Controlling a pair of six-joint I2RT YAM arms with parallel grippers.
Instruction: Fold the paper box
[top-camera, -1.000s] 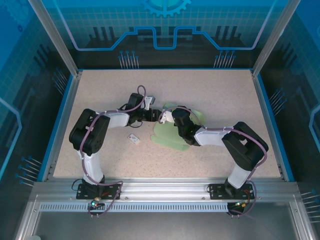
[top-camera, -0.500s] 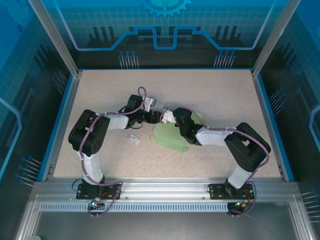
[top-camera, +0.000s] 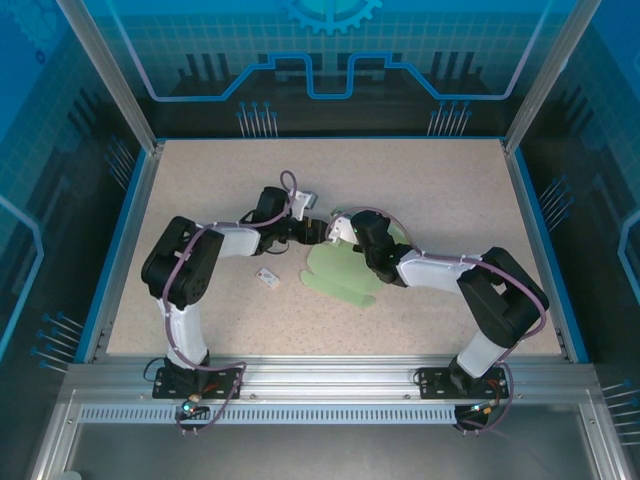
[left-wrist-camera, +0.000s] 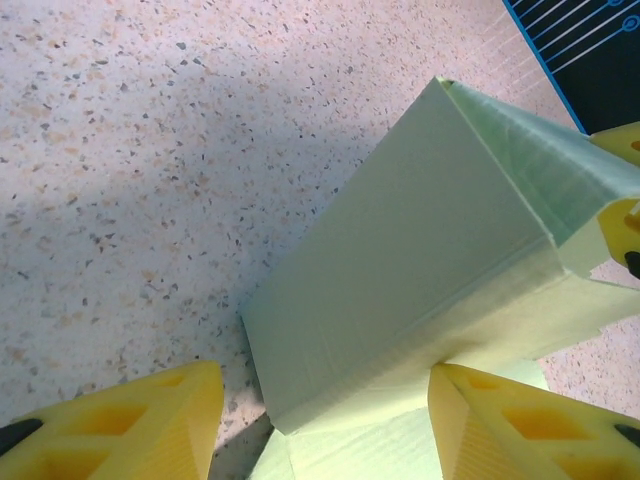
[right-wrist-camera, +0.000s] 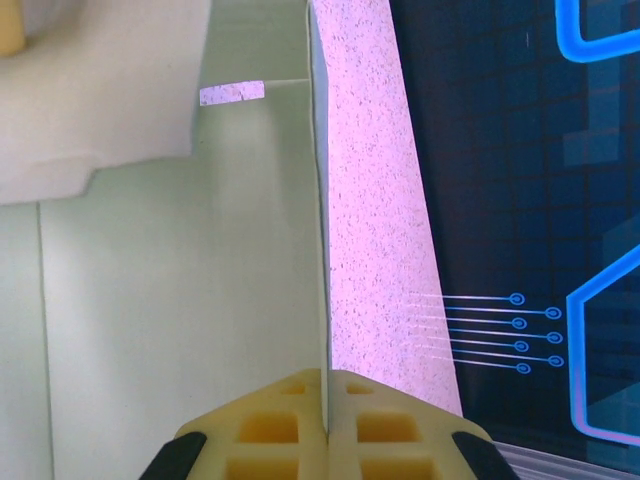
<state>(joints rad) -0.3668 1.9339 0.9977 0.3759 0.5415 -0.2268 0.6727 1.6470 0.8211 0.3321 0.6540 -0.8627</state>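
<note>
The pale mint-green paper box (top-camera: 338, 276) lies partly folded mid-table, one panel raised into a hollow wall (left-wrist-camera: 400, 280). My left gripper (top-camera: 317, 232) is open, its yellow fingers (left-wrist-camera: 150, 420) on either side of the wall's near corner, and the right finger touches the sheet. Facing it from the right, my right gripper (top-camera: 337, 232) is shut on the thin upright edge of a box panel (right-wrist-camera: 150, 300). That edge runs straight up from between the right gripper's (right-wrist-camera: 325, 378) fingertips. A yellow fingertip (left-wrist-camera: 622, 215) of the right gripper shows at the wall's far end in the left wrist view.
A tiny white printed tag (top-camera: 267, 278) lies on the speckled table (top-camera: 440, 180) just left of the box. Blue rails edge the table, with transparent blue walls behind and to both sides. Both arms' forearms meet low over the middle.
Both grippers have barely moved, staying close together. The right arm's elbow has swung out to the right. The box's rear edge has barely moved either.
</note>
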